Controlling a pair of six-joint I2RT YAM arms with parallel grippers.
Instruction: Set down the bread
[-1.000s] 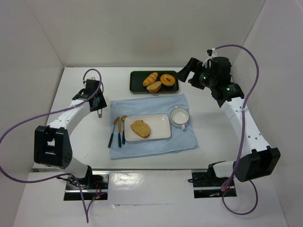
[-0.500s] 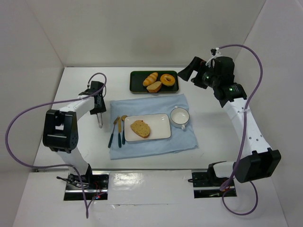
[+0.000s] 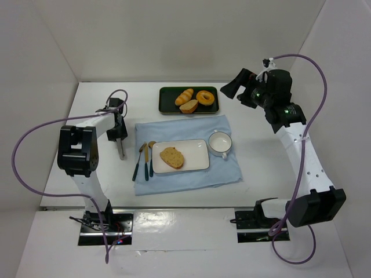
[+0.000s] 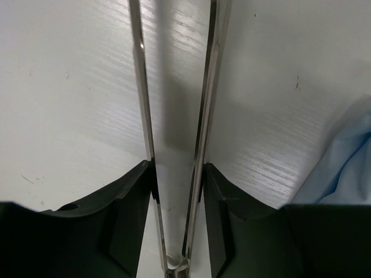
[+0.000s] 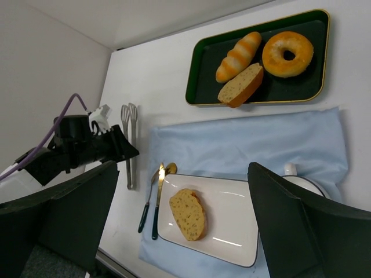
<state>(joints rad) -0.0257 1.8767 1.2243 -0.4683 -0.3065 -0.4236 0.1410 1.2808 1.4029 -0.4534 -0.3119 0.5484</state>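
Evidently the bread point(image 3: 172, 157) lay flat on the white rectangular plate point(image 3: 197, 153) atop the blue cloth point(image 3: 179, 127), so placing looked done. The left jaws pinched the metal tongs point(image 3: 120, 150) down against the tabletop point(image 3: 261, 168), likely to park them; the right jaws gaped empty, held high and clear of the food.

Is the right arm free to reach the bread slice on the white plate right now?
Probably yes: the right claw is open, empty and raised, the bread lies uncovered on the plate; only the cup stands nearby.
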